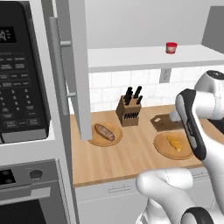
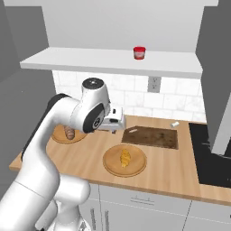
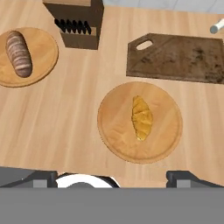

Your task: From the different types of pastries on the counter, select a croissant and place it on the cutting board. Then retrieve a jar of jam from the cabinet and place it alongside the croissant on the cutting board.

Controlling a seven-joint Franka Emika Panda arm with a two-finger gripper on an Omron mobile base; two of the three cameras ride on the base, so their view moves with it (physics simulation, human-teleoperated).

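The golden-yellow croissant [image 3: 142, 117] lies on a round light-wood plate [image 3: 114, 131] near the counter's front [image 1: 174, 143] [image 2: 125, 158]. Behind it sits the dark cutting board [image 3: 179, 57] [image 2: 151, 137] [image 1: 164, 123], bare. The brown streaked pastry [image 3: 19, 53] [image 1: 105, 132] rests on a second plate to the left. My gripper [image 3: 114, 178] hangs open well above the counter, with the croissant ahead of its wide-apart fingertips [image 3: 41, 177]. The red jar of jam [image 1: 171, 47] [image 2: 139, 53] stands on the white shelf of the cabinet [image 1: 148, 57], whose door [image 1: 72, 65] is swung open.
A knife block [image 3: 76, 22] [image 1: 129, 111] stands between the two plates, at the back. A small white object [image 3: 216, 27] lies by the board's far right corner. The black microwave [image 1: 19, 70] is at the left, and a black cooktop [image 2: 212, 153] at the right.
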